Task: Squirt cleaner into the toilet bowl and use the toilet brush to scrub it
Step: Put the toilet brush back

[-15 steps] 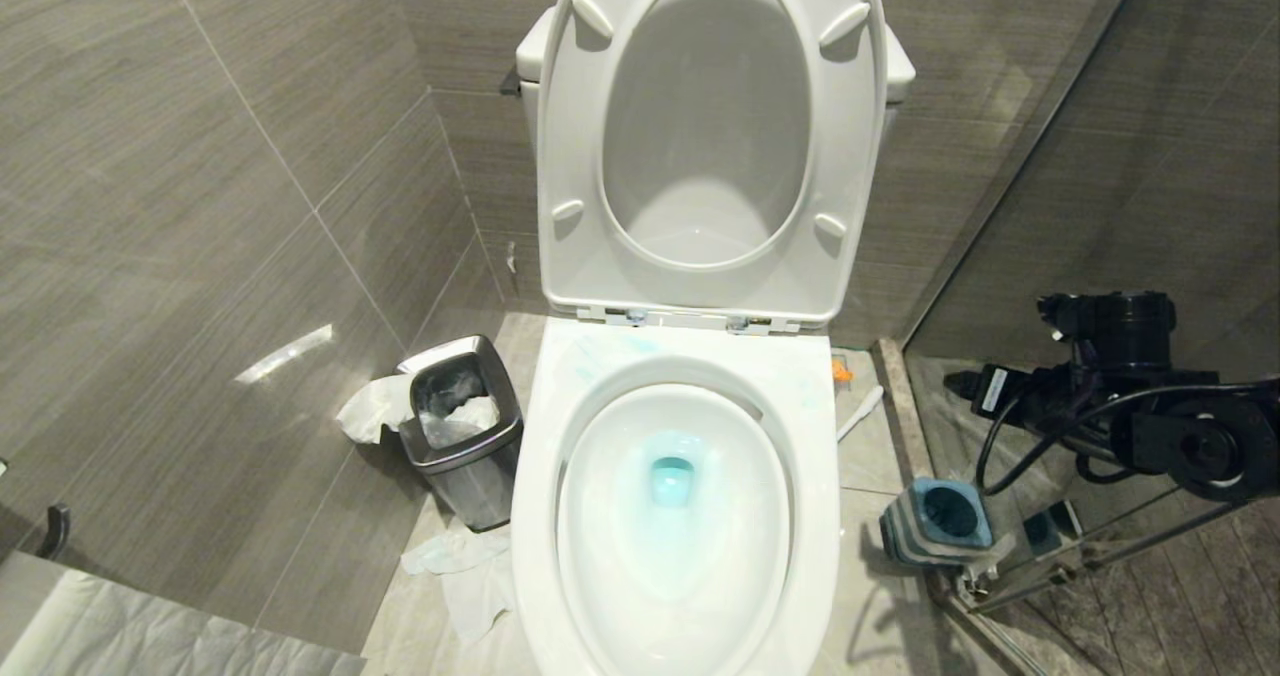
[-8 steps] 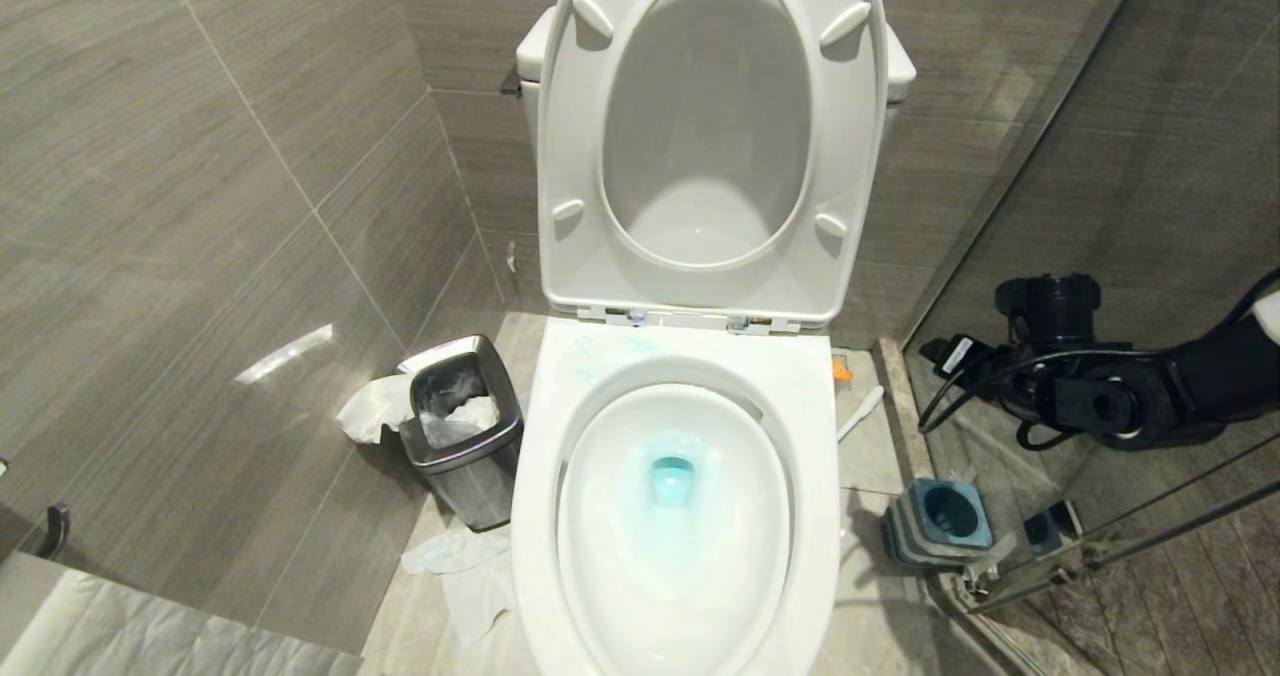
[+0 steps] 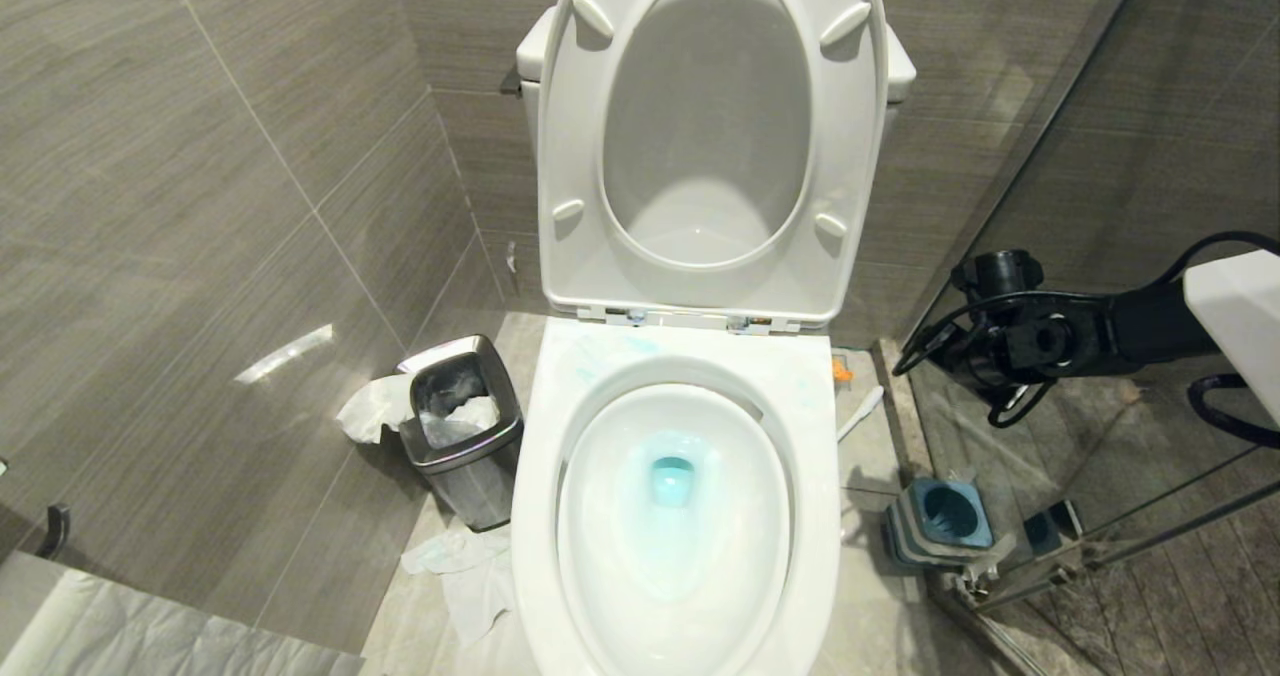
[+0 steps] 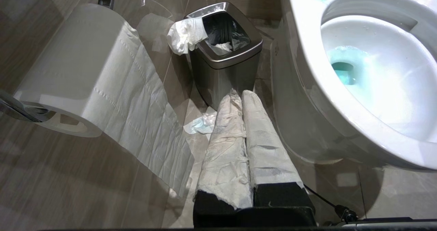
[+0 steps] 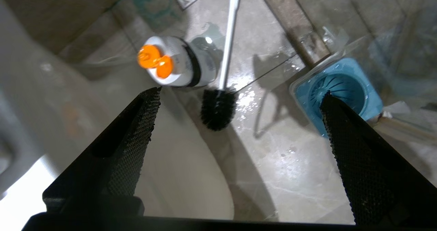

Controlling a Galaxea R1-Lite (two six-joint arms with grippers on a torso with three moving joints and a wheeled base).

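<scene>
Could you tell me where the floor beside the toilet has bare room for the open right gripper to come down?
Bare tile lies between the toilet bowl, the toilet brush and the blue brush holder, below the right gripper. It is crowded nearer the wall, where the cleaner stands against the brush's handle.

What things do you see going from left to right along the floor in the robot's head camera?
Steel bin → toilet bowl → toilet brush handle → blue brush holder.
</scene>
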